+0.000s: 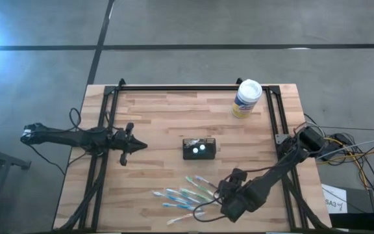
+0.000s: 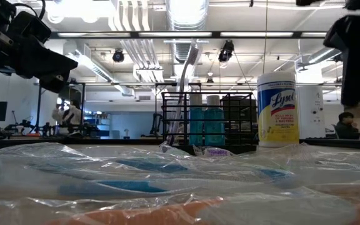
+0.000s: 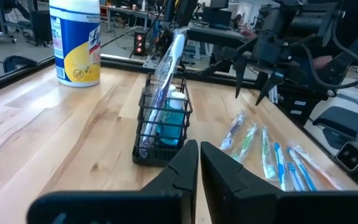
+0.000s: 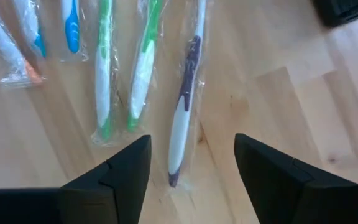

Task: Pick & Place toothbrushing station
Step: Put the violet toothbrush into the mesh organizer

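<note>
The toothbrushing station (image 1: 200, 148) is a small black wire holder on the table's middle; it (image 3: 162, 124) holds a wrapped toothbrush standing upright and blue bottles. Several wrapped toothbrushes (image 1: 186, 194) lie flat on the table near its front edge. My right gripper (image 4: 191, 143) hangs open above them, pointing steeply down, with its fingers on either side of a purple-and-white toothbrush (image 4: 183, 118) and not touching it. In the left wrist view my right gripper (image 3: 257, 78) is above the brushes. My left gripper (image 3: 199, 149) is shut, level, left of the station (image 1: 132, 146), holding nothing.
A white-lidded, yellow-labelled wipes canister (image 1: 246, 97) stands at the far right of the table. A black frame rail (image 1: 193, 87) runs along the far edge and down both sides. Bare wood lies between the station and the canister.
</note>
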`<state>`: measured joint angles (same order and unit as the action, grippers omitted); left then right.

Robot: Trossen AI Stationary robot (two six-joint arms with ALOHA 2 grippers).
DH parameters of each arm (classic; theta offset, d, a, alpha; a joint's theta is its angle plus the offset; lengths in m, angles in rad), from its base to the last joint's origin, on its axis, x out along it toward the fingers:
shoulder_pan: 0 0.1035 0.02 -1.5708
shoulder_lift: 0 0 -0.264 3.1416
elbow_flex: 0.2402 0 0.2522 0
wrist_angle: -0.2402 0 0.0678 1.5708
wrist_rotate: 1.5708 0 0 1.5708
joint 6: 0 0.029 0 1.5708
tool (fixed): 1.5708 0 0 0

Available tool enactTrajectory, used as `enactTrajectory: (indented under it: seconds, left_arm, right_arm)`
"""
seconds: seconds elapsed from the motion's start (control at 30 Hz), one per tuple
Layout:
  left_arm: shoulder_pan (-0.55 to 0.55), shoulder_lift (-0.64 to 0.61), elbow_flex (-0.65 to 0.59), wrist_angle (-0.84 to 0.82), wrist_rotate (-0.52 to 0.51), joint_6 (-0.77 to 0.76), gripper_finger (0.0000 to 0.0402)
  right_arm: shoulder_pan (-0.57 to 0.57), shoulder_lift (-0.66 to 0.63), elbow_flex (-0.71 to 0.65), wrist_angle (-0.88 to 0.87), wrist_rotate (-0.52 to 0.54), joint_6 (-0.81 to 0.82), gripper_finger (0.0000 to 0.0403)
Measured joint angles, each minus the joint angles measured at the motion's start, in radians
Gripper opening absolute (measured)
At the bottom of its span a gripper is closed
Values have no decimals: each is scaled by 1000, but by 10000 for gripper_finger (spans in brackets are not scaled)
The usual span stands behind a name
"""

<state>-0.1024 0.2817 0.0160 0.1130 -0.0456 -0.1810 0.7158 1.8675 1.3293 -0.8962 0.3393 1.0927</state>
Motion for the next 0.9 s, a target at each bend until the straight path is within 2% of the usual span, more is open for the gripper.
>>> enactTrajectory:
  seconds: [0.37, 0.57, 0.7, 0.9]
  left_arm:
    - [0, 1, -7, -26, 0, -31, 21]
    - [0, 1, -8, -8, -11, -25, 25]
    - [0, 1, -8, -9, -11, -27, 23]
    - [0, 1, -9, -9, -11, -8, 19]
  right_arm:
    - [-18, -1, -179, 207, 0, 4, 221]
    - [-18, -5, -259, 256, -5, 79, 210]
    - [-18, -9, -281, 264, -34, 90, 166]
    - [-9, -14, -272, 246, -46, 88, 62]
